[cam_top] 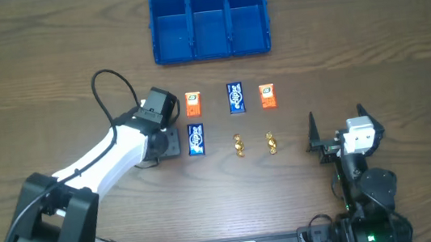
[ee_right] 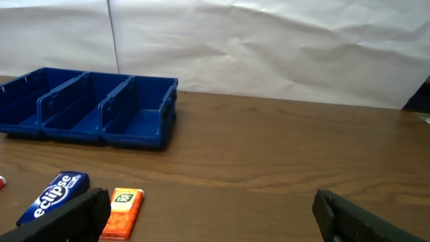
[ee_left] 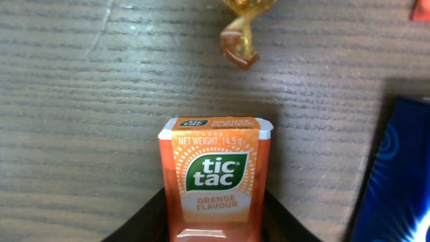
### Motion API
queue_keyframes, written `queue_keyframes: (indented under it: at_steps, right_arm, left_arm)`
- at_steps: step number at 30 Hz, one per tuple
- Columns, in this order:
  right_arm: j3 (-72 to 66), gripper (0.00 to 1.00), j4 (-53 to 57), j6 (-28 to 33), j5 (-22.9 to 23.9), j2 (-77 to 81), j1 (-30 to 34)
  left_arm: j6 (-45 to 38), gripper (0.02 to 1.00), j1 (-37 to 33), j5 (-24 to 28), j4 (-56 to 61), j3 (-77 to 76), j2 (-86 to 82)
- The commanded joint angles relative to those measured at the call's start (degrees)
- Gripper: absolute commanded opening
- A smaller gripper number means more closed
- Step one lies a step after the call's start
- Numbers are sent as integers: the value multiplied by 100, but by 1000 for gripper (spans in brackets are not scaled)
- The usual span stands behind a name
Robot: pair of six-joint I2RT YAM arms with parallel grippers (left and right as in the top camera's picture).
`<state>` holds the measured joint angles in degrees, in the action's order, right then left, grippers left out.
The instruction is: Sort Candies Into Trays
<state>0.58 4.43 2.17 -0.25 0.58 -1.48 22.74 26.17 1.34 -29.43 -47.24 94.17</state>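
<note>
A blue three-compartment tray (cam_top: pixel 209 25) stands at the back, and it also appears in the right wrist view (ee_right: pixel 101 111). In front of it lie three orange candy boxes (cam_top: pixel 193 103) (cam_top: pixel 268 95), two blue packs (cam_top: pixel 236 97) (cam_top: pixel 195 139) and three gold wrapped candies (cam_top: pixel 238 144) (cam_top: pixel 270 141). My left gripper (cam_top: pixel 173 108) (ee_left: pixel 215 228) is at the leftmost orange box (ee_left: pixel 215 175), its fingers pressed against both sides of the box's near end. My right gripper (cam_top: pixel 336 125) (ee_right: pixel 215 225) stands open near the right arm's base, holding nothing.
Past the gripped box the left wrist view has a gold candy (ee_left: pixel 238 44) and the edge of a blue pack (ee_left: pixel 396 175). A blue pack (ee_right: pixel 54 195) and an orange box (ee_right: pixel 123 205) lie ahead of the right gripper. Bare wood surrounds the items.
</note>
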Motion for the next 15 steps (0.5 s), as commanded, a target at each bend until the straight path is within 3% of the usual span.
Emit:
queue_keyframes:
  at_steps: [1, 4, 7, 10, 15]
  right_arm:
    - [-13, 998, 33, 70, 13, -42, -35]
    - [-13, 998, 33, 72, 13, -42, -33]
    - [-13, 998, 33, 72, 13, -42, -35]
    - [-13, 998, 33, 72, 13, -42, -35]
    - [-13, 998, 33, 72, 13, -42, -35]
  left_arm:
    - [201, 251, 15, -28, 98, -66, 92]
    - [334, 248, 74, -92, -157, -492, -92]
    - [564, 255, 341, -994, -986, -1912, -435]
    - [549, 257, 341, -1486, -1436, -3617, -140]
    - [-2, 257, 114, -1523, -1906, -6140, 1427]
